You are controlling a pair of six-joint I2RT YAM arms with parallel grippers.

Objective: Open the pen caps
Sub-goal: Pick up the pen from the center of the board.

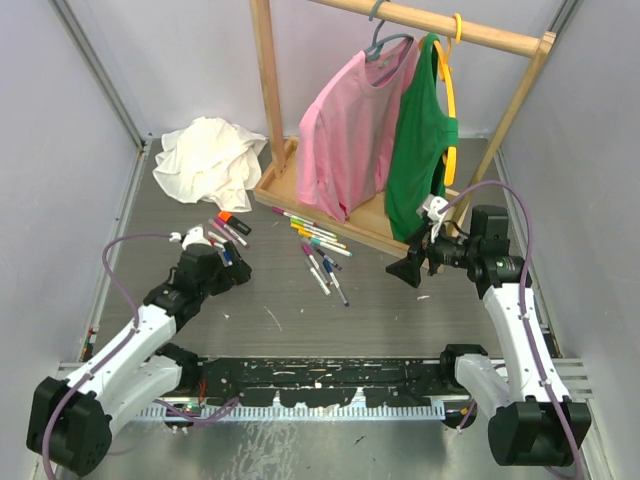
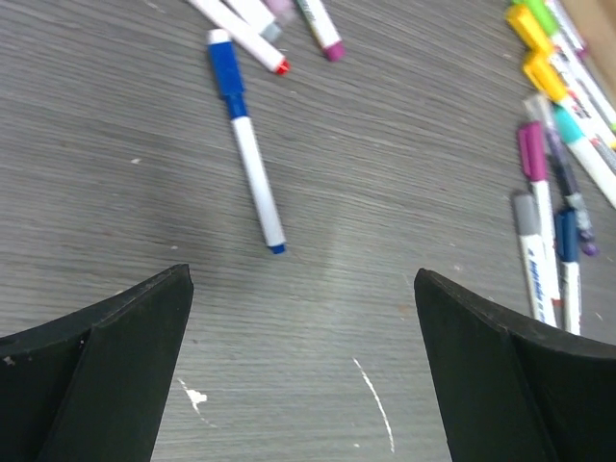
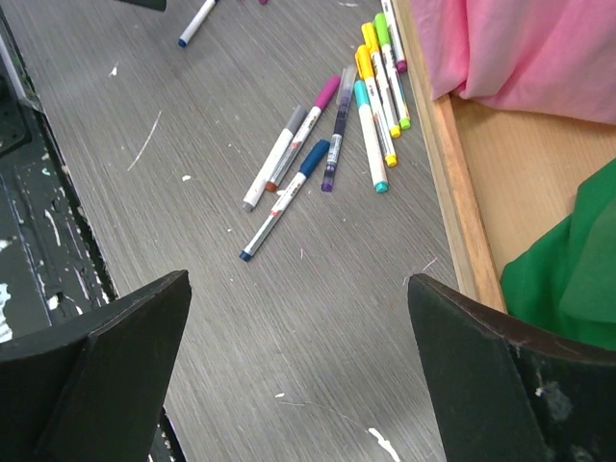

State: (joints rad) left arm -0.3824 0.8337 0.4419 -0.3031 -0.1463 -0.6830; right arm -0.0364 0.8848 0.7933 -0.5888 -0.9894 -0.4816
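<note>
The pens point(image 1: 318, 252) lay scattered on the table point(image 1: 300, 315) with their pen caps point(image 2: 224, 65) on, a few right beside the wooden rack base point(image 1: 272, 185) under a pink shirt point(image 1: 345, 140) and green top point(image 1: 420, 150). Left gripper point(image 2: 303, 279) and right gripper point(image 3: 298, 279) both hung wide open, empty.

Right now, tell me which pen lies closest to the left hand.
The blue-capped white pen, alone just ahead of the left hand; the other pens lie farther off in clusters.
</note>
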